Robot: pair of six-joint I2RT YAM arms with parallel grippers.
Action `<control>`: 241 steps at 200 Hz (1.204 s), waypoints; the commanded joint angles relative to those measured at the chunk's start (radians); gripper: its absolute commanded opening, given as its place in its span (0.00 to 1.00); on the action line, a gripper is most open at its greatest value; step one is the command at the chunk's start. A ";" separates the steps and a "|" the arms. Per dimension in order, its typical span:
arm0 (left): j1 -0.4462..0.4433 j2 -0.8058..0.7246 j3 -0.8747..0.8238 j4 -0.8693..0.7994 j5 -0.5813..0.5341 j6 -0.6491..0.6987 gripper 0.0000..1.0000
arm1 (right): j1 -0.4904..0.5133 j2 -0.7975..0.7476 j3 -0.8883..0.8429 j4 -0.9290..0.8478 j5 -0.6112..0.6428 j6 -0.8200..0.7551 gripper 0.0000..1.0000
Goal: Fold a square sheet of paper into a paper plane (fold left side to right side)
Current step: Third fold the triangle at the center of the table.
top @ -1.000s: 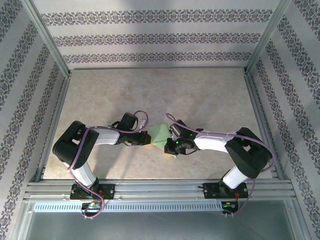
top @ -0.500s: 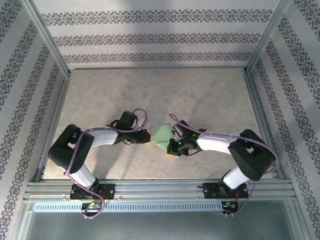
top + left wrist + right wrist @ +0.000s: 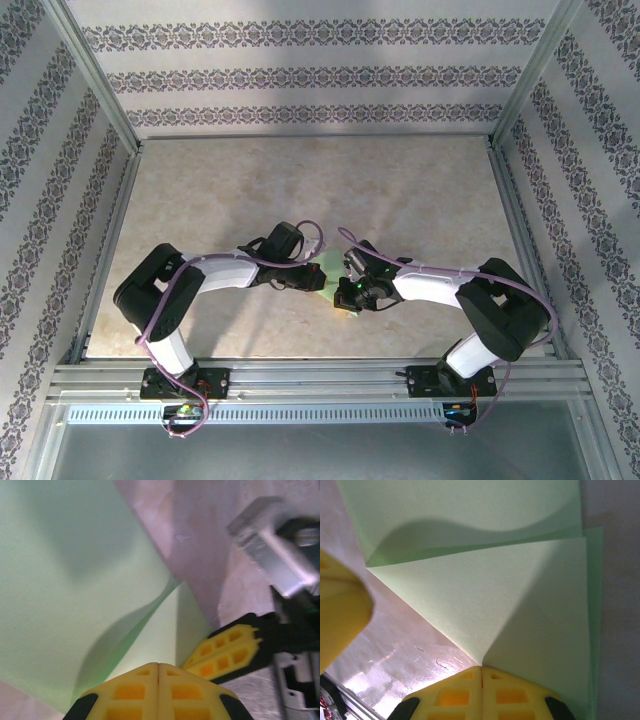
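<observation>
We've got the paper (image 3: 65, 580) on the table (image 3: 250, 190) between both grippers, partly folded, one flap lifting. Our left gripper (image 3: 158, 666): jaws pressed together, holding nothing, tips over the paper. Our right gripper (image 3: 481, 669): closed too, tips at a folded corner, most likely pinching it.

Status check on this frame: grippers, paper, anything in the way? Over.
Jaws shut on both arms: left gripper, right gripper, tips at the square sheet of paper. Sheet part-folded, one flap bowed up. No obstruction seen.
</observation>
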 commanded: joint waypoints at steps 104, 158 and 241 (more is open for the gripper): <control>-0.072 0.116 0.094 -0.228 -0.193 0.182 0.00 | 0.003 0.046 0.002 -0.057 0.050 0.006 0.00; -0.083 0.124 0.069 -0.284 -0.324 0.231 0.00 | -0.009 0.007 -0.010 -0.089 0.055 0.003 0.00; -0.083 0.147 0.062 -0.280 -0.379 0.261 0.00 | -0.028 -0.049 -0.060 -0.121 0.064 0.002 0.00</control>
